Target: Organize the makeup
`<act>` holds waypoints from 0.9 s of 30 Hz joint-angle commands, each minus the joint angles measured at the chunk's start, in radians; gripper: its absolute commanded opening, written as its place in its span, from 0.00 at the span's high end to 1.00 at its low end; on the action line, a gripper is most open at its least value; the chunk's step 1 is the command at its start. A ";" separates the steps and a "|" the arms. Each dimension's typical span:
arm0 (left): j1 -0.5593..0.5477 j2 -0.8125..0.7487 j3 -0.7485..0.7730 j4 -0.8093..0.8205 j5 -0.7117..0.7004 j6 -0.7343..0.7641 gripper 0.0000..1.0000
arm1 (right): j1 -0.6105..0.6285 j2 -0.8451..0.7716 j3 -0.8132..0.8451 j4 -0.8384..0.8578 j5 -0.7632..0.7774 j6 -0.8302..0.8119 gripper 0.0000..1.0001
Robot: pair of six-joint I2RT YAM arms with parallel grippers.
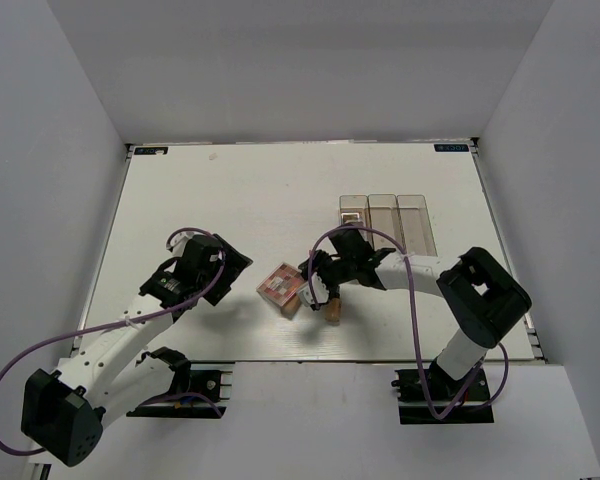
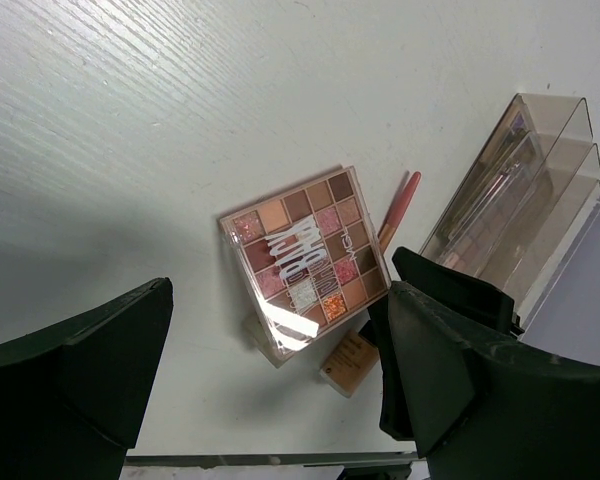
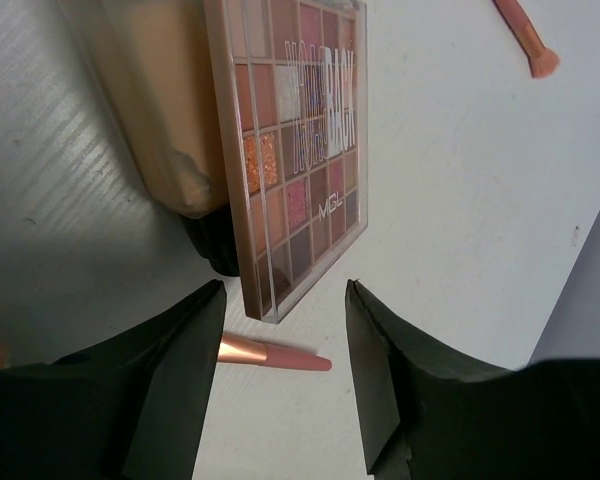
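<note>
Approaching a pick is the step in hand, we judge. The right hand (image 3: 283,322), jaws partly apart and gripping nothing, hangs low over a thin pink stick (image 3: 270,354), which lies on the white tabletop (image 3: 460,200) between the fingers. Just beyond is a flat clear-lidded eyeshadow palette of pink and brown pans (image 3: 295,150). The left hand (image 1: 225,262) stands wide and empty, well apart to the left. The next move calls for a forward reach and a close on the palette's edge, then a carry to the clear three-compartment plastic box (image 1: 385,220). Count:
- loose palettes, one, propped on one beige bottle with a black cap (image 3: 165,120)
- pink sticks, two
- a second bottle, just right of the palette
</note>
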 commanded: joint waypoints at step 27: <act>0.004 0.035 -0.016 0.050 0.025 0.005 0.02 | 0.004 -0.014 -0.082 0.178 -0.027 -0.035 0.70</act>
